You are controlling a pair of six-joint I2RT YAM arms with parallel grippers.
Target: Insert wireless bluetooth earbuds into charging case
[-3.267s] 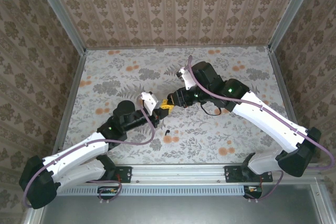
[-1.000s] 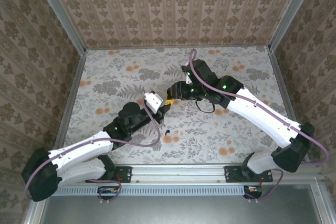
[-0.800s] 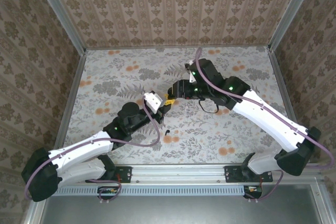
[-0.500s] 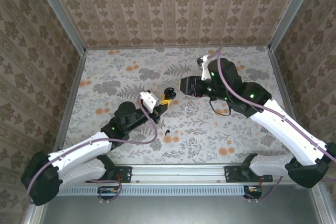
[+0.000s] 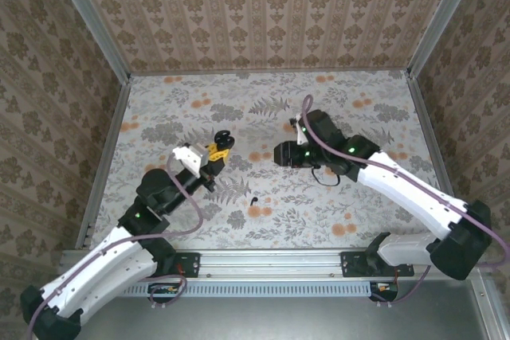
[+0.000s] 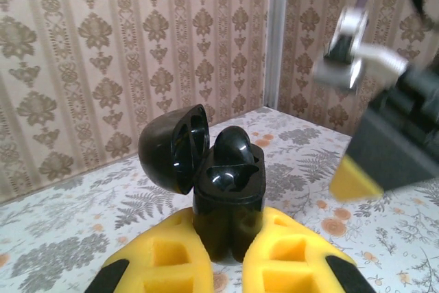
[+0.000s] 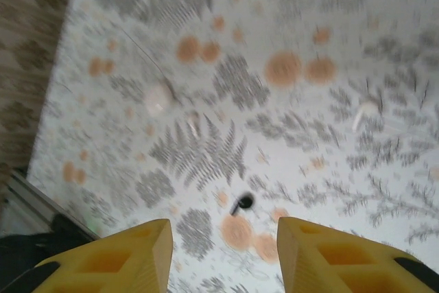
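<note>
My left gripper (image 5: 213, 151) is shut on the black charging case (image 5: 221, 139) and holds it upright above the table's left middle. In the left wrist view the case (image 6: 228, 200) stands between the yellow pads (image 6: 164, 255) with its lid tipped open to the left. One black earbud (image 6: 233, 143) sits in the case's far slot. A second earbud (image 5: 253, 201) lies loose on the floral cloth near the front. My right gripper (image 5: 279, 154) hangs to the case's right, open and holding nothing. Below its fingers (image 7: 123, 259), that loose earbud (image 7: 241, 203) appears as a small dark hook.
Floral cloth (image 5: 358, 117) covers the table, which patterned walls enclose on three sides. A metal rail (image 5: 279, 260) runs along the near edge by the arm bases. My right gripper (image 6: 384, 149) looms blurred close to the case's right.
My left arm has drawn back to the left with the case. The right gripper has pulled away from the case, a little to the right, then sunk and tilted down over the loose earbud.
</note>
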